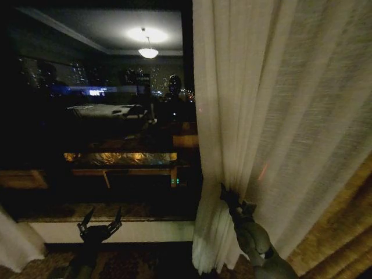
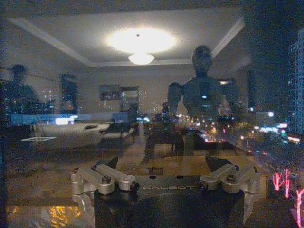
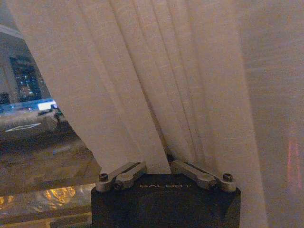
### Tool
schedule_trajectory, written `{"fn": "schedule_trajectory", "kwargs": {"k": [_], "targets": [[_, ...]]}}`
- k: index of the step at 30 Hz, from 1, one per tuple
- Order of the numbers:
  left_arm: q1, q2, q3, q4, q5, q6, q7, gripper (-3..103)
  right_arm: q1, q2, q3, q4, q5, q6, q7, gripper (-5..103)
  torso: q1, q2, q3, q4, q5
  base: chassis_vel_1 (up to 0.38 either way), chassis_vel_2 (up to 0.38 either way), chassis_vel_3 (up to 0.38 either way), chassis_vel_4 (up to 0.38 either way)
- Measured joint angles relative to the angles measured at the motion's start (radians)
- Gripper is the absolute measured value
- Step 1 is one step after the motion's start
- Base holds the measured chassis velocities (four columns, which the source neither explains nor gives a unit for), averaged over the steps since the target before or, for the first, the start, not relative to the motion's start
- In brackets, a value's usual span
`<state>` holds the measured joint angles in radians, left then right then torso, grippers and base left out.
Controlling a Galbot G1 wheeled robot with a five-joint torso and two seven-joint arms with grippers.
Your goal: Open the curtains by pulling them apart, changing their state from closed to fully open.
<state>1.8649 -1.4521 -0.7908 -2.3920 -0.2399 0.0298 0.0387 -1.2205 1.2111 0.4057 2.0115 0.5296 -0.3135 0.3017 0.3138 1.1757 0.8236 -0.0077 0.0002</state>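
1. Dark window glass (image 1: 104,116) mirrors a lit ceiling lamp (image 1: 147,52) above the sill (image 1: 116,229).
2. Right gripper (image 1: 228,196) pinches a gathered fold of the right curtain panel (image 1: 279,116), bunched beside the golden drape (image 1: 343,232).
3. Left gripper (image 1: 100,221) hovers near the sill, fingers spread, holding nothing.
4. Left curtain panel (image 1: 17,244) hangs at the window's far left.

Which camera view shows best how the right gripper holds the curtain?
The right wrist view: the right gripper is closed on the gathered folds of the curtain. The head view shows this grip from farther away. The left wrist view faces the window glass.
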Motion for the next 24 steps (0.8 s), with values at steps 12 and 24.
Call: {"fn": "schedule_trajectory", "kwargs": {"k": [12,24], "targets": [[0.000,0.001,0.000,0.000,0.003,-0.001,0.000,100,-0.003,0.002,0.002,0.006,-0.014,0.000,0.000,0,0.000,0.000,0.000,0.0000,-0.0002,-0.352,-0.369,0.365,0.362],[0.004,-0.005,0.001,-0.003,0.006,-0.010,0.000,100,-0.010,0.003,0.001,0.003,-0.041,0.027,0.000,0,0.000,0.000,0.000,0.0003,0.0002,-0.349,-0.348,0.356,0.339]]}}
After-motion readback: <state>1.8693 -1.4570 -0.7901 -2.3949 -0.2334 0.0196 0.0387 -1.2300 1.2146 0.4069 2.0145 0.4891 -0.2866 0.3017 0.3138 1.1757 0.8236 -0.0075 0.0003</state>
